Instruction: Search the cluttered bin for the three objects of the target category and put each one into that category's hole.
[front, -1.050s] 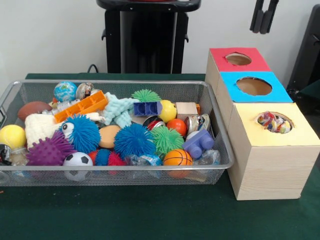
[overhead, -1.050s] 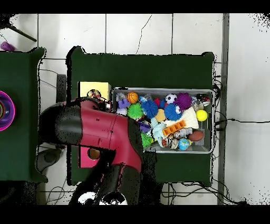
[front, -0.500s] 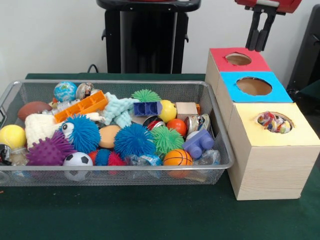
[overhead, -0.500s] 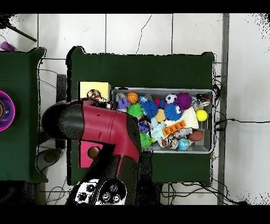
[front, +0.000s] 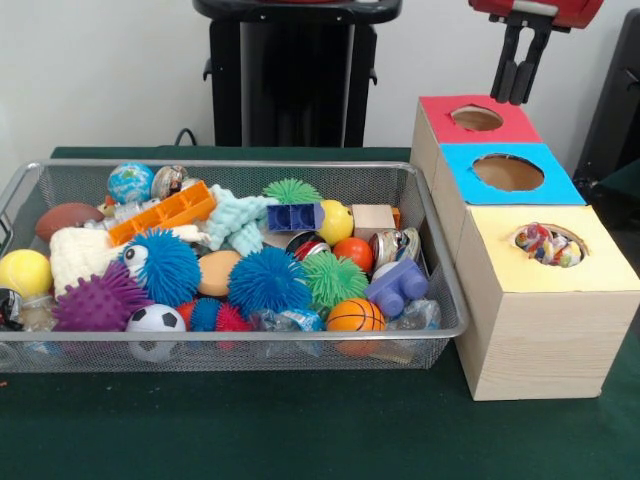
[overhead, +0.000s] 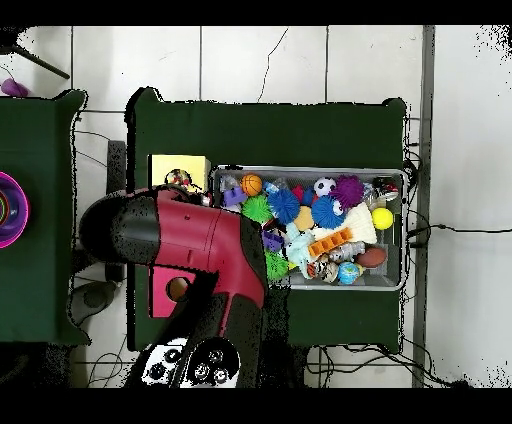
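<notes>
you've got the gripper (front: 518, 80) up high over the blue box, fingers hanging close together w/ a thin slit between, nothing held. the red box sits next to it in the row, and on the other side the yellow box (front: 545, 262), whose hole shows colourful bits inside. the wire bin (front: 220, 352) is beside the boxes, packed w/ spiky balls, a mini basketball (front: 354, 315), soccer ball (front: 155, 321), globe ball (front: 130, 183). no readable writing or labels anywhere.

from overhead the arm (overhead: 195, 255) covers the blue box and much of the red box (overhead: 163, 292). the basket's (front: 455, 322) left end runs off the front view's edge.
</notes>
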